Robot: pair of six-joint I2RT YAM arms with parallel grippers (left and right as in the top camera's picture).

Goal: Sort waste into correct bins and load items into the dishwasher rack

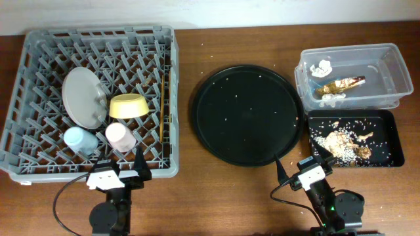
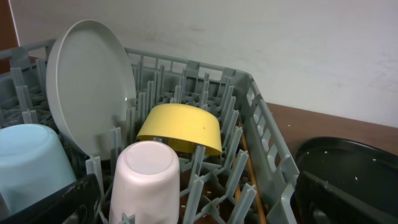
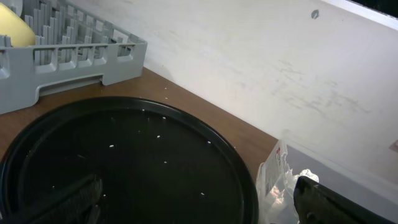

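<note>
The grey dishwasher rack (image 1: 26, 78) holds the pale grey plate (image 1: 82, 97), the yellow bowl (image 1: 128, 105), the pink cup (image 1: 120, 136), the light-blue cup (image 1: 79, 140) and the chopsticks (image 1: 162, 105). The left wrist view shows the plate (image 2: 87, 93), bowl (image 2: 180, 127), pink cup (image 2: 146, 180) and blue cup (image 2: 28, 162). The clear tub (image 1: 387, 62) holds white tissue (image 1: 321, 66) and the gold-brown wrapper (image 1: 341, 84). The shallow black tray (image 1: 387, 124) holds rice and food scraps (image 1: 344, 142). My left gripper (image 1: 118, 174) and right gripper (image 1: 303, 168) are open and empty at the front edge.
A large round black tray (image 1: 248, 115) with scattered crumbs lies in the middle, also in the right wrist view (image 3: 124, 162). Cables run near both arm bases. A white wall stands behind the table.
</note>
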